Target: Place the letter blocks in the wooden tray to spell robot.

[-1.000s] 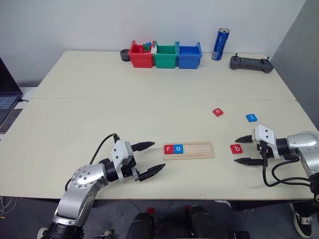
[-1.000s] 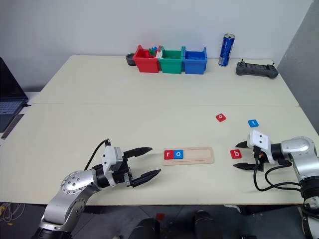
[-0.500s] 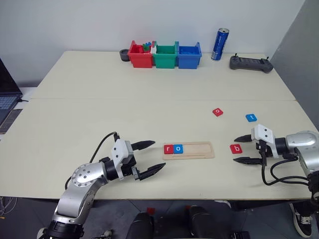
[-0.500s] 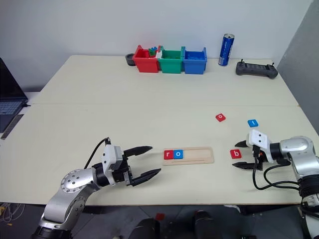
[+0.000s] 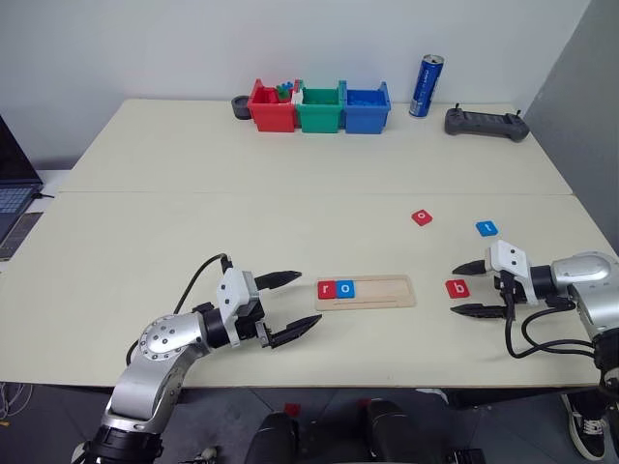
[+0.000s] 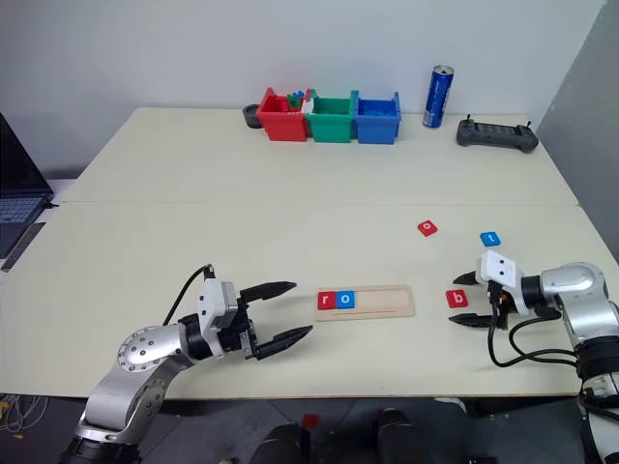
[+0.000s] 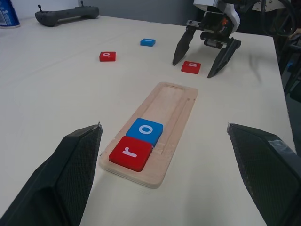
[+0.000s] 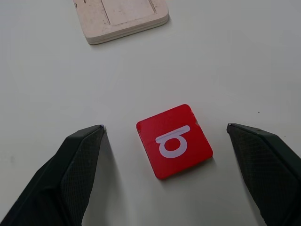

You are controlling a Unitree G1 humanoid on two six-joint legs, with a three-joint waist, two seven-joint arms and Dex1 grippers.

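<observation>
R hand [image 5: 471, 288] open — straddles red b tile [image 5: 457, 287].

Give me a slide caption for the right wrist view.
Open right gripper straddles the red square letter b tile lying flat on the table, the light-wood tray's end beyond.

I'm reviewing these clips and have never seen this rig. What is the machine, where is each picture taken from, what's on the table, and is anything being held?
It is a humanoid robot with two arms. Two pictures come from its head, looking down at the table; the other two come from cameras on its wrists. A wooden tray already holds a red r and a blue o. The red b lies between the fingers of the open right gripper, not gripped. A red o and a blue t lie loose. The left gripper is open and empty.
</observation>
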